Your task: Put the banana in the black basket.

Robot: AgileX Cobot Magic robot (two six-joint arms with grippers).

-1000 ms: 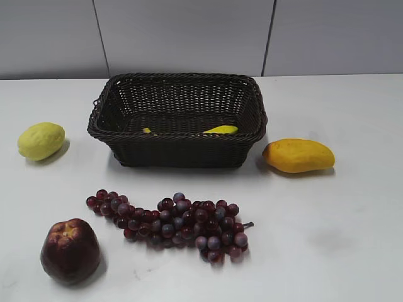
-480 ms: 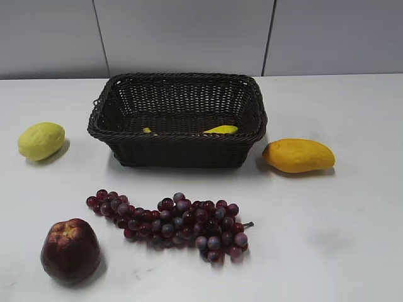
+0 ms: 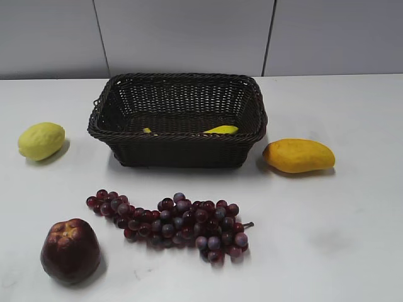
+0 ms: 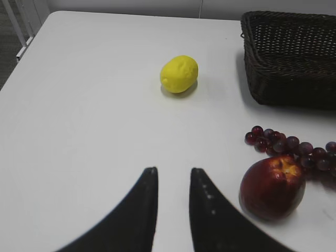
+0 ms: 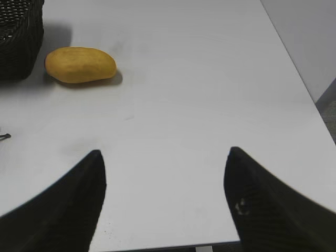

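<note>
Banana (image 3: 221, 129) lies inside the black basket (image 3: 178, 151), on the floor against the near wall; in the exterior view only two yellow bits show over the braided rim, the larger toward the 5 o'clock corner of the basket and a small sliver toward 7 o'clock — the rest is hidden by the wicker, so its exact lie cannot be read. Judged from this, the placement is done. Neither arm appears in the exterior view, which fits both being parked back at the near table edge. Left gripper (image 4: 173, 176): fingers close together with a narrow gap, nothing between them — nearly closed and empty, hanging above bare table. Right gripper (image 5: 164, 160): fingers spread wide, released, holding nothing, also over bare table (image 5: 178, 79). Remaining fruit sits outside the basket, probably as distractors: lemon (image 3: 41, 140) at 9 o'clock of the basket and well apart, mango (image 3: 298, 155) at 3 o'clock just beside the wall but not touching it, grapes (image 3: 173, 223) at 6 o'clock, dark red apple (image 3: 70, 250) at about 7 o'clock, close beside the grape bunch in the left wrist view. Likely no further move is needed beyond holding the arms clear.
</note>
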